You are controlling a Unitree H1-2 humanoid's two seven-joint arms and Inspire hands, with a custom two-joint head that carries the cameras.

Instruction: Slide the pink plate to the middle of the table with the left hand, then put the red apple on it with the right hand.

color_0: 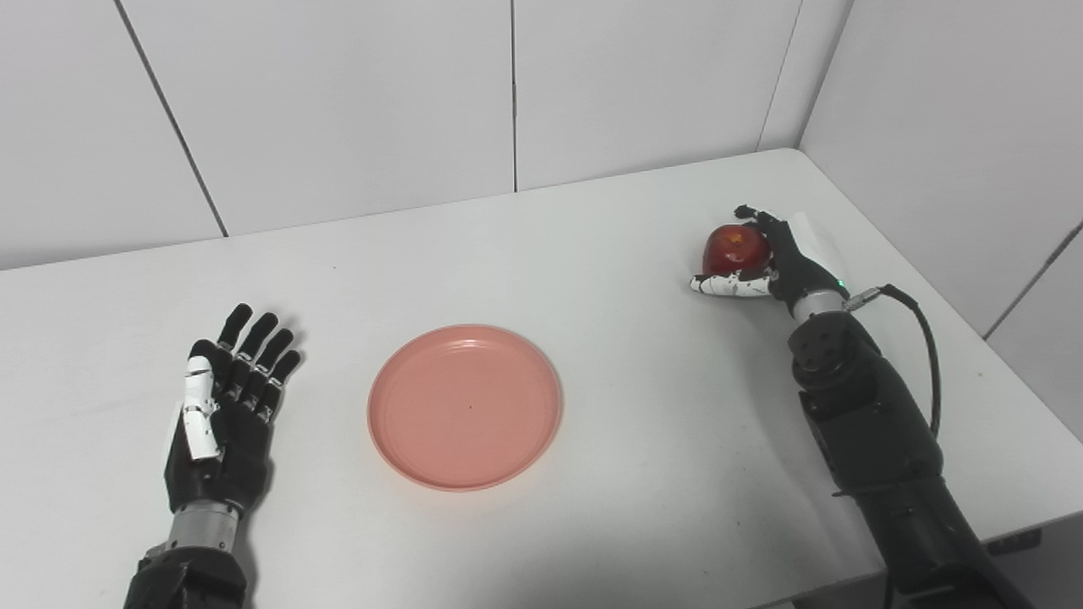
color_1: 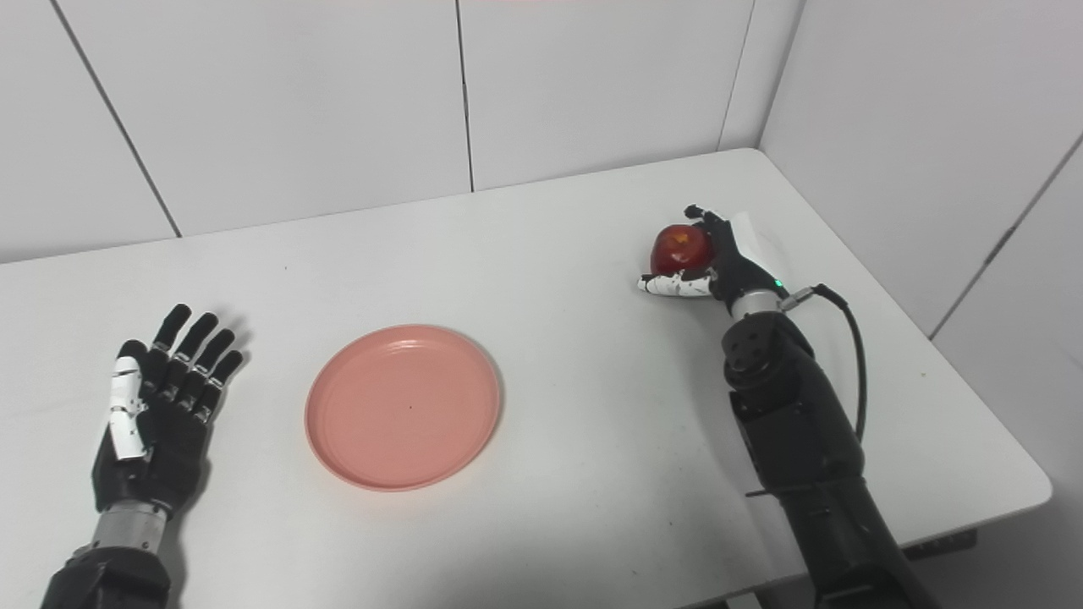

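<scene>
The pink plate [color_0: 464, 407] lies flat near the middle of the white table [color_0: 592, 245], with nothing on it. My left hand [color_0: 224, 406] rests to its left, apart from the rim, fingers spread and holding nothing. At the far right the red apple [color_0: 734, 248] sits inside my right hand [color_0: 766, 264]. The fingers curl over the apple's far side and the white thumb lies under its near side. Whether the apple touches the table I cannot tell.
White wall panels stand behind the table and along its right side. The table's right edge and front right corner [color_1: 1036, 486] lie close to my right arm. A black cable [color_0: 926, 355] loops off the right wrist.
</scene>
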